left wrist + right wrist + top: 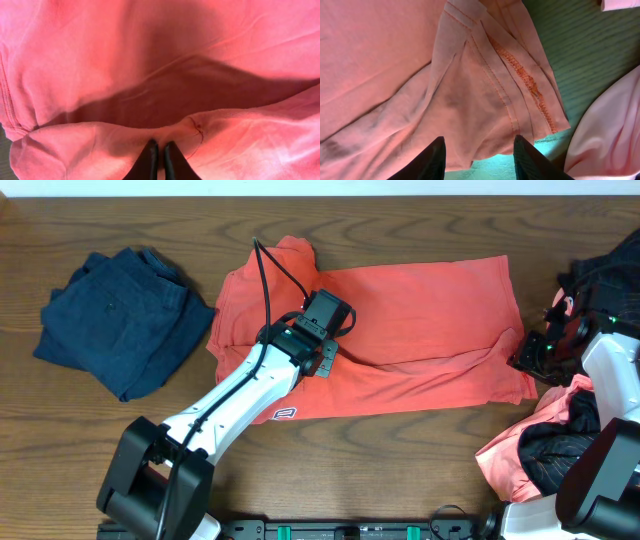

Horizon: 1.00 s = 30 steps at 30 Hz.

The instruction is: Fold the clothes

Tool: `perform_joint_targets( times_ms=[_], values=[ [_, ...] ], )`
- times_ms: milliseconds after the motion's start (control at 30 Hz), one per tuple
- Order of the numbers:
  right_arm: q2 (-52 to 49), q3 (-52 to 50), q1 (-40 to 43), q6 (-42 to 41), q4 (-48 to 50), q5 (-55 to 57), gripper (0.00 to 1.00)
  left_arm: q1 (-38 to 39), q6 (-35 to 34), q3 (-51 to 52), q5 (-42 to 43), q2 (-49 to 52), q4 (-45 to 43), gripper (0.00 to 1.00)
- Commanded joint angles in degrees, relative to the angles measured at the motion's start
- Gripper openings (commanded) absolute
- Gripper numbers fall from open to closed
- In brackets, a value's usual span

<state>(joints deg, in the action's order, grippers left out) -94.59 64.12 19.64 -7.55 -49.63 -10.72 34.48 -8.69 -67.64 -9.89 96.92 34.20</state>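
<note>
An orange-red shirt (420, 310) lies spread across the middle of the table, partly folded with a loose ridge along its lower half. My left gripper (322, 358) sits on the shirt's left-centre; in the left wrist view its fingers (159, 150) are shut, pinching a fold of the shirt (165, 75). My right gripper (528, 352) is at the shirt's right edge; in the right wrist view its fingers (479, 147) are open just above the hemmed corner (520, 80), holding nothing.
A folded dark blue garment (120, 315) lies at the left. A heap of pink and dark clothes (545, 445) sits at the right front, with dark clothing (610, 270) at the right back. The wooden table (400, 470) shows at the front.
</note>
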Motion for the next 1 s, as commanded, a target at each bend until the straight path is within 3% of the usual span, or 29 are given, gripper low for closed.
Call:
perform_joint_targets(
  times_ms=[0,100,267,400,533,800,967],
  values=[
    [0.5,0.4,-0.2,0.6,0.6,-0.2,0.43,-1.3,0.3,-0.5,-1.4,1.6,0.2,0.28],
    [0.5,0.4,-0.2,0.6,2.4,-0.3,0.44,-3.7,-0.4,-0.7,-1.3,1.1,1.8,0.4],
    [0.5,0.4,-0.2,1.3,5.5,-0.3,0.49,-11.0,-8.5,-0.6,-1.3,0.1,8.7,0.41],
    [0.4,0.2,-0.2,4.7,5.5,-0.3,0.41,-16.4,-13.1,0.8,6.6,0.2,13.7,0.41],
    [-0.9,-0.8,-1.0,6.4,6.0,-0.9,0.36,-18.2,-13.1,6.4,13.6,0.2,10.8,0.41],
    [-8.1,-1.6,-4.0,8.1,6.6,-1.2,0.34,-18.2,-13.1,17.9,13.5,0.2,3.8,0.41],
    [-12.7,-1.6,-3.7,7.0,5.3,2.4,0.27,-18.2,-13.1,20.5,12.2,0.2,3.7,0.41]
  ],
)
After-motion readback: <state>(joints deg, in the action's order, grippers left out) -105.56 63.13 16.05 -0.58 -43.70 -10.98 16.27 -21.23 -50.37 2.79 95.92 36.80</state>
